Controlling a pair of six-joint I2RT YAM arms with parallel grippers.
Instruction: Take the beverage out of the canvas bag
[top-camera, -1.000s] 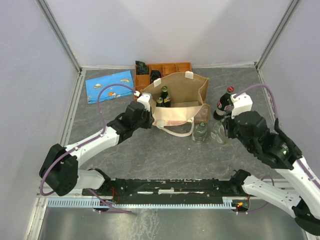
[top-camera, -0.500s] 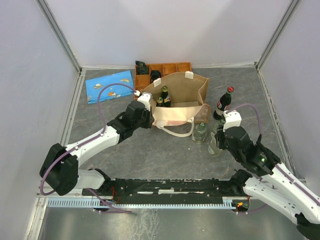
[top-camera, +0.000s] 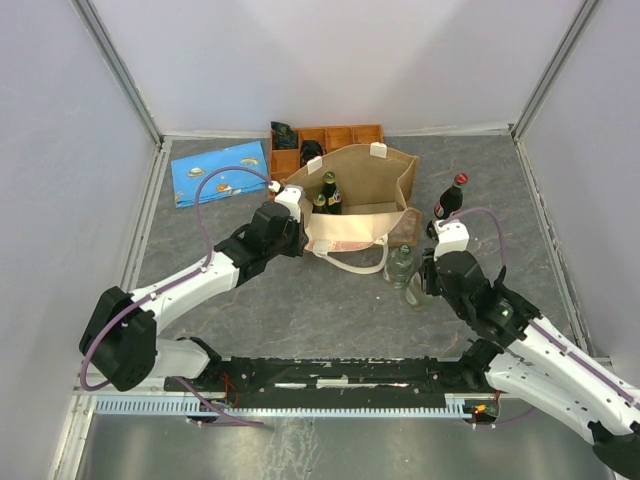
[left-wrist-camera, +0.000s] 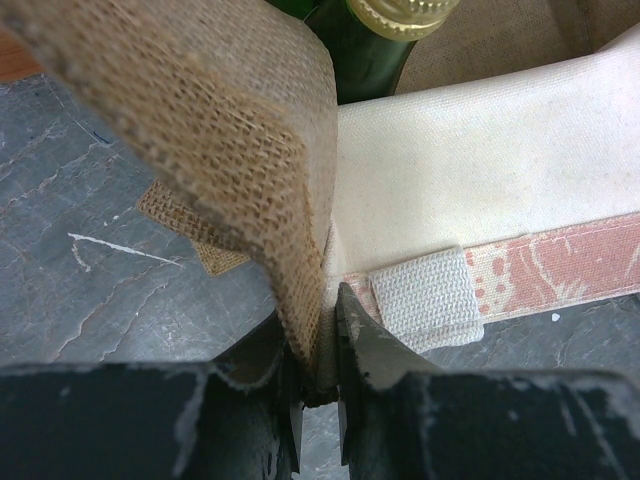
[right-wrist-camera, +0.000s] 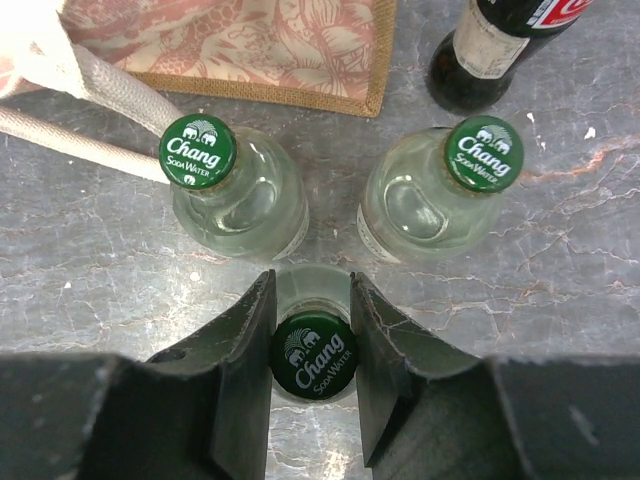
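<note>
Right claw (right-wrist-camera: 312, 292) is gripping a clear Chang bottle (right-wrist-camera: 313, 357) by the neck, apparently setting it on the bench (top-camera: 300, 310) just beside two matching bottles (right-wrist-camera: 235, 190), in front of the canvas bag (top-camera: 365, 185). Left claw (left-wrist-camera: 318, 400) is pinching the bag's burlap rim. The next move is calling for a release and a straight lift away without toppling the neighbours. The bag is standing open, tan with a pinkish print, with green bottles (top-camera: 327, 192) sitting upright inside.

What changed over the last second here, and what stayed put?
The right gripper drew back toward the near edge and leftward, away from the dark red-capped cola bottle, carrying the clear green-capped glass bottle it grips. The left gripper stayed pinched on the rim of the tan canvas bag. The bag, the green bottles inside it and the orange compartment tray did not move.
</note>
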